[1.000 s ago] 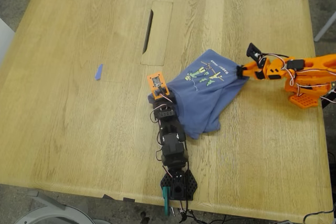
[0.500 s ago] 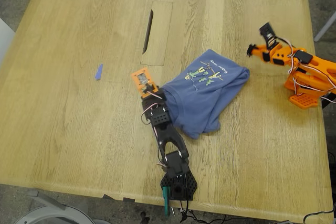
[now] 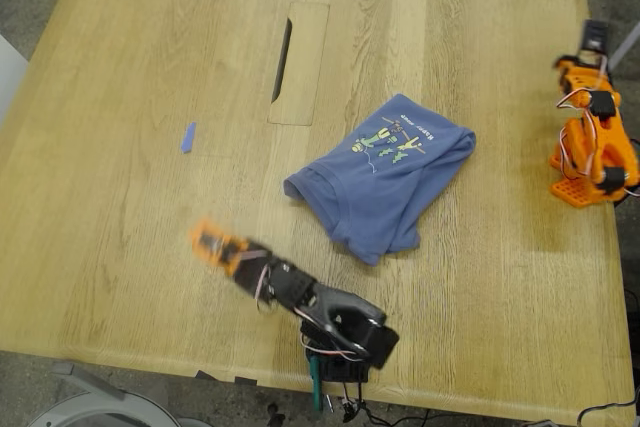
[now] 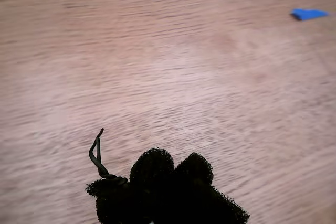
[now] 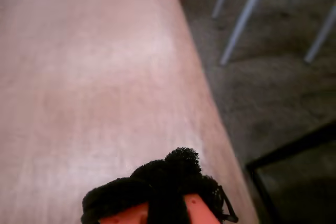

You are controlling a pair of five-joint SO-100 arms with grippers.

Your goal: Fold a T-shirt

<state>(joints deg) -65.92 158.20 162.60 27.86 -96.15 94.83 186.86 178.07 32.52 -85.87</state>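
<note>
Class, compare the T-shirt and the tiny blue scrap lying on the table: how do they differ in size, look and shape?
The T-shirt is far larger than the blue scrap. The T-shirt lies bunched in folds; the scrap is a flat, narrow sliver. The T-shirt carries a green-and-yellow print; the scrap is plain. Both are blue, rest on the wooden table, and no gripper touches either.

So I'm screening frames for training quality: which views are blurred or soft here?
Exterior view: the T-shirt and table are sharp, but both arms are motion-smeared toward their pincers. First wrist view: wood grain streaked throughout. Second wrist view: soft overall, though the dark pincer is fairly sharp.
</note>
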